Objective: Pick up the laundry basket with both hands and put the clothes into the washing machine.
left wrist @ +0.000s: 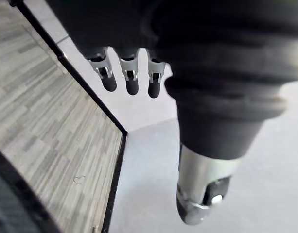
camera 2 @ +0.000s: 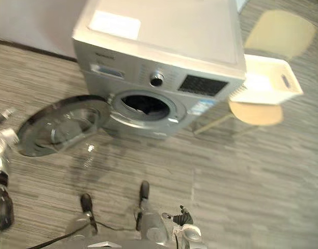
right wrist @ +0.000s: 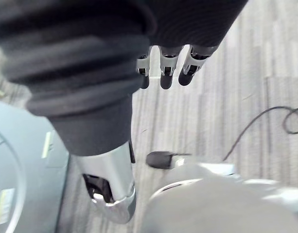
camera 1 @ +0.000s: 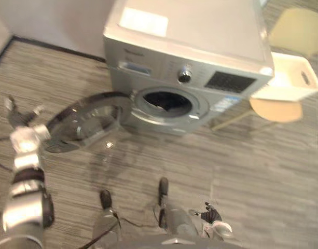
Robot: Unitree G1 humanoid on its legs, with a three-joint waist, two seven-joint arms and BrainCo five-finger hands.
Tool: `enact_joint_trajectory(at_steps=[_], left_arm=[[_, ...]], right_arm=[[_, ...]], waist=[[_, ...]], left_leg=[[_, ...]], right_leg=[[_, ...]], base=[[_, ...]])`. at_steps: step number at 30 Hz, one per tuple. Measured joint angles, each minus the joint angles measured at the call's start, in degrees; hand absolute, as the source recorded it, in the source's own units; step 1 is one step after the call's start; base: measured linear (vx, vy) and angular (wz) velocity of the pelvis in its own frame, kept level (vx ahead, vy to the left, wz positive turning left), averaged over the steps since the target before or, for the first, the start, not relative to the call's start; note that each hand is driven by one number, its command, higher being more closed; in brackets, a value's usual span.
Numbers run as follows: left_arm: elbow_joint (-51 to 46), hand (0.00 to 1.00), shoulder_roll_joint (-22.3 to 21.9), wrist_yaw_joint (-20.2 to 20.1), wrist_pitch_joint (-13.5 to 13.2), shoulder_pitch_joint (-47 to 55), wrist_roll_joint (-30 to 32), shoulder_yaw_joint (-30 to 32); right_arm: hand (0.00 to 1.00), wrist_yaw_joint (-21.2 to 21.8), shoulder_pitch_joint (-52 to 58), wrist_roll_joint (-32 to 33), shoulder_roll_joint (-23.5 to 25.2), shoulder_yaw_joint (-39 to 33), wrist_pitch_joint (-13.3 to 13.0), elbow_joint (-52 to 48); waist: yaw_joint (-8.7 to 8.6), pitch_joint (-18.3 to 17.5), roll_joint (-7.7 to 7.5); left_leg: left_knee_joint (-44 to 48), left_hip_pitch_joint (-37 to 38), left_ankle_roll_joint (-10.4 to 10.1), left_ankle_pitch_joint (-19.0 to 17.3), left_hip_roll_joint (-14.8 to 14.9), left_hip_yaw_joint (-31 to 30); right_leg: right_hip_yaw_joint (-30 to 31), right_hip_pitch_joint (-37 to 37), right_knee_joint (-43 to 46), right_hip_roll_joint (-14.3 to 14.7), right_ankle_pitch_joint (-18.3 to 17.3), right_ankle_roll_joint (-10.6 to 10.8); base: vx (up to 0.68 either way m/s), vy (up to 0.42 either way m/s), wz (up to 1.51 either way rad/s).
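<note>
A silver washing machine (camera 1: 184, 57) stands against the wall, its round drum opening (camera 1: 166, 101) dark. Its glass door (camera 1: 83, 124) is swung wide open to the left, low over the floor. A white laundry basket (camera 1: 289, 78) rests on a tan round seat (camera 1: 275, 110) just right of the machine; I cannot make out what is in it. My left hand (camera 1: 19, 118) is raised at the far left, beside the open door, fingers (left wrist: 131, 77) relaxed and holding nothing. My right hand (camera 1: 215, 220) hangs low at the bottom, over the floor, its fingers (right wrist: 167, 73) straight and empty. Both hands are far from the basket.
A pale yellow chair (camera 1: 299, 28) stands behind the basket at the back right. A white wall with a dark skirting strip (camera 1: 55, 46) runs behind and left of the machine. Grey striped floor (camera 1: 252, 176) stretches in front of the machine and toward the basket.
</note>
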Motion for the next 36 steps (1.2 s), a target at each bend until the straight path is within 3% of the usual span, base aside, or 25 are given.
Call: enact_joint_trajectory(at_steps=[1, 8, 14, 20, 25, 27, 29, 30, 34, 36], left_arm=[[2.38, 0.00, 1.60, -0.65, 0.46, -3.86, -0.59, -0.23], [5.26, 0.00, 8.41, -1.71, 2.22, -17.43, -0.35, -7.13], [7.39, 0.00, 7.34, -3.69, 2.30, -20.04, 3.02, -7.62], [3.47, 0.00, -1.08, -5.64, 0.90, -10.79, 5.31, -6.73], [-2.21, 0.00, -15.91, -5.49, -0.34, 1.84, 2.79, -9.05], [-3.48, 0.00, -20.90, -5.33, -0.07, 10.47, 0.99, -16.00], [-3.59, 0.00, -22.57, -5.79, 1.30, 16.53, 0.53, -23.00], [-3.53, 0.00, -24.53, -6.55, 3.00, 21.78, -0.17, -30.76], [-7.59, 0.00, -27.15, -11.34, 4.71, 26.80, -1.60, -50.19], [-13.13, 0.00, -28.75, -14.32, 4.64, 26.33, -1.74, -58.82]], right_arm=[[0.00, -0.02, 0.46, 0.18, 0.01, 1.01, -0.05, -0.56], [0.00, -0.01, 1.34, 2.78, 0.14, 7.22, -1.48, -7.45], [0.00, 1.16, 1.79, 3.45, -0.05, 8.60, -2.35, -8.97], [0.00, 1.77, 0.95, 4.39, -0.68, 8.30, -2.30, -6.09], [0.00, 1.73, 0.55, 4.00, -2.06, 7.16, -0.56, -2.05], [0.00, 1.65, 0.52, 2.13, -2.34, 5.99, 0.41, -1.90], [0.00, 1.48, 0.51, 1.99, -2.33, 5.60, 0.70, -1.87], [0.00, 0.97, 0.53, 1.99, -2.20, 5.55, 0.77, -1.79], [0.00, 0.62, 0.76, 2.01, -2.24, 5.52, 1.68, -1.69], [0.00, 0.65, 1.80, 2.01, -2.60, 5.49, 1.68, -1.80]], waist=[[-0.36, 0.26, -0.92], [-0.46, 3.68, -2.50], [-0.69, 4.20, -2.59], [-0.71, 5.55, -1.85], [0.52, 3.71, 1.67], [0.77, 1.92, 3.41], [0.76, 0.37, 3.63], [0.77, -0.61, 3.62], [0.85, -2.82, 3.78], [0.53, -5.47, 5.11]], left_leg=[[2.88, -2.48, -0.28, -1.23, 1.04, 0.23], [14.63, -12.29, -1.83, -5.27, 8.07, 0.03], [14.68, -12.22, -1.97, -5.58, 8.73, 0.05], [11.17, -7.36, -0.96, -5.07, 4.94, -0.35], [8.12, -3.44, 0.03, -4.34, 1.44, -2.54], [5.77, -1.25, 0.46, -3.62, -0.35, -3.07], [3.97, 0.22, 0.54, -3.15, -1.23, -2.82], [2.50, 1.37, 0.67, -2.75, -1.84, -2.49], [-0.35, 4.91, 1.10, -1.83, -2.36, -1.55], [-1.80, 6.44, 1.08, -1.80, -2.42, -0.82]], right_leg=[[0.92, -1.55, 0.16, 0.57, -0.28, -0.56], [1.73, -6.76, -0.56, 5.30, 2.40, -0.71], [1.93, -6.85, -0.56, 6.08, 2.59, -0.89], [1.03, -3.09, -0.57, 3.35, 1.23, -0.78], [-1.00, 1.34, -0.34, 0.63, -0.48, 0.55], [-2.05, 2.47, 1.47, -0.94, -2.21, 1.57], [-2.02, 2.60, 2.20, -1.61, -3.04, 1.70], [-1.98, 2.71, 2.90, -2.02, -3.47, 1.78], [-1.86, 4.38, 2.98, -2.19, -3.74, 1.95], [-1.70, 4.83, 2.97, -2.06, -3.72, 1.91]], base=[[-0.13, -0.060, -0.27], [-0.07, -0.074, -0.26], [0.01, -0.024, -0.04], [-0.01, 0.009, 0.18], [0.01, 0.049, 0.34], [0.07, 0.050, 0.31], [0.07, 0.036, 0.09], [0.08, 0.029, 0.00], [0.10, 0.019, -0.05], [0.10, 0.004, -0.18]])
